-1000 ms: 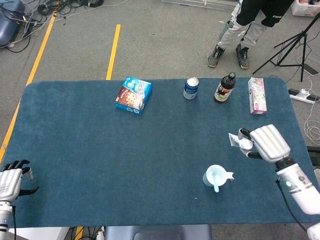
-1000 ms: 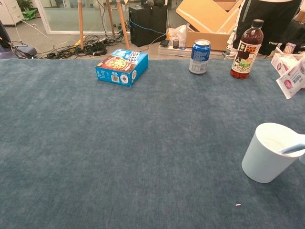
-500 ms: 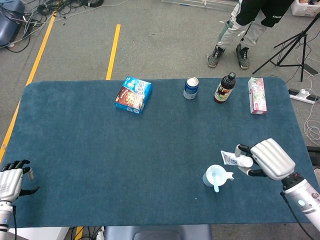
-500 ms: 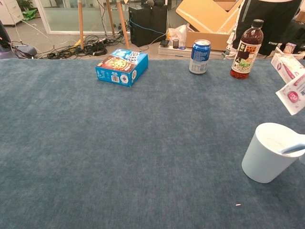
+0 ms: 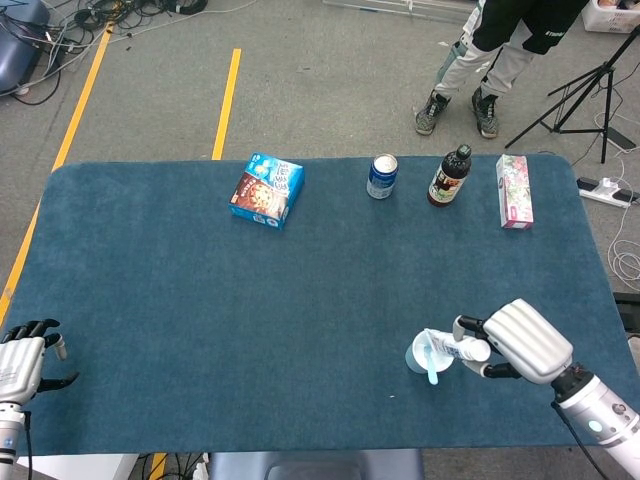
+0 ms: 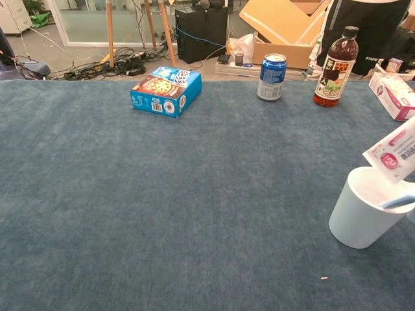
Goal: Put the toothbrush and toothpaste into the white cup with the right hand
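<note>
The white cup (image 5: 420, 354) (image 6: 363, 211) stands near the table's front right, with the light blue toothbrush (image 5: 431, 366) (image 6: 401, 201) leaning inside it. My right hand (image 5: 522, 340) holds the white toothpaste tube (image 5: 452, 346) (image 6: 393, 148) by one end, just right of the cup. The tube slants down, its free end over the cup's mouth. In the chest view only the tube shows, slanting above the cup's rim. My left hand (image 5: 24, 362) hovers at the table's front left corner, fingers apart, holding nothing.
Along the far edge stand a blue snack box (image 5: 266, 189) (image 6: 166, 89), a blue can (image 5: 382, 176) (image 6: 272, 76), a dark bottle (image 5: 450, 175) (image 6: 334, 66) and a pink-white carton (image 5: 513, 190) (image 6: 394, 94). A person (image 5: 480, 60) stands beyond the table.
My right hand has carried the toothpaste tube back and left, from behind the cup to over its mouth. The left hand has not moved.
</note>
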Motion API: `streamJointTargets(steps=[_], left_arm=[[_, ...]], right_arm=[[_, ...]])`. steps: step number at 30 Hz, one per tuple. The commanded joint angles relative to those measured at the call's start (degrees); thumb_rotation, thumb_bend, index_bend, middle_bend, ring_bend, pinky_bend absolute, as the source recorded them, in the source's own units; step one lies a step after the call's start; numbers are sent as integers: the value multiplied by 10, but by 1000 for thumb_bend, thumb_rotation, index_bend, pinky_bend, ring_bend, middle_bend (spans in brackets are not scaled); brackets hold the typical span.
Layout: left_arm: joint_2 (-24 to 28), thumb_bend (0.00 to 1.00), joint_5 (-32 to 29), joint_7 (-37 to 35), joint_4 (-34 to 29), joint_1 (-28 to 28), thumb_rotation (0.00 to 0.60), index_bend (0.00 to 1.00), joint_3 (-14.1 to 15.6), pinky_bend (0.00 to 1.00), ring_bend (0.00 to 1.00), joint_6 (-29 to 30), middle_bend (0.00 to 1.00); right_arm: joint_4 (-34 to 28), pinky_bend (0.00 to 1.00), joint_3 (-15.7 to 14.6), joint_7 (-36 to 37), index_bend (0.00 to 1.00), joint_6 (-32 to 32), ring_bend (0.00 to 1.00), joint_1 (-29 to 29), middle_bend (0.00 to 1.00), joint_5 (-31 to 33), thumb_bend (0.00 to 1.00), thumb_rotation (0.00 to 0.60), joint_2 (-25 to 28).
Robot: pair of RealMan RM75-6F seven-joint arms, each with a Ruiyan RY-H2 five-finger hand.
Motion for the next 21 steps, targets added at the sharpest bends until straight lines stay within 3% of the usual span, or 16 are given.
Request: streamJointTargets(steps=[1,21], left_arm=[[0,0,-1,0,1,0,600,588,0,201,191,-1,252],[0,0,-3,0,0,-1,600,588,-1,201,191,-3,252]], right_arm=[[3,1000,-2,1,675,-2,1000,0,1000,-4,204,600,-5],[21,1000,-8,10,675,-44,1000,19,1000,11,204,600,-28]])
